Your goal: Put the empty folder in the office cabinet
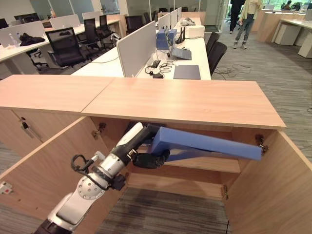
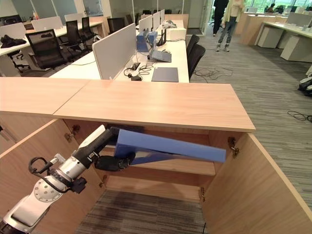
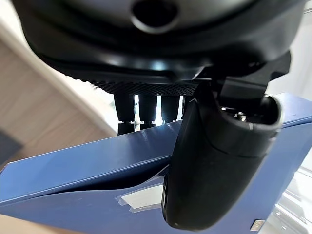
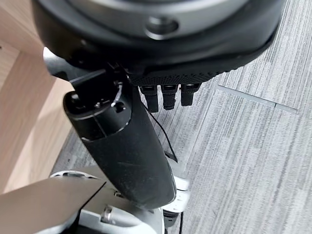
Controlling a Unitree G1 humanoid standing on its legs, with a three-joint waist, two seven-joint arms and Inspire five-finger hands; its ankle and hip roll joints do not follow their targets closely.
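The office cabinet (image 1: 185, 100) is a low wooden unit with a broad flat top and both doors swung wide, its inner shelf (image 1: 204, 165) visible in the opening. Behind it stands a long white worktop (image 1: 195, 48) with grey divider screens, a laptop and a dark pad, and black chairs (image 1: 66, 46) around it; a person (image 1: 246, 22) stands on the carpet farther back. The blue folder (image 1: 207, 143) lies lengthwise across the cabinet opening, tilted, its left end at the left side of the opening and its right end near the right door hinge, just above the shelf. The left hand (image 1: 148, 160) is clamped on the folder's left end, thumb (image 3: 214, 165) pressed on one face and fingers (image 3: 146, 109) curled behind. The right hand (image 4: 126, 146) hangs over the carpet, holding nothing, fingers relaxed
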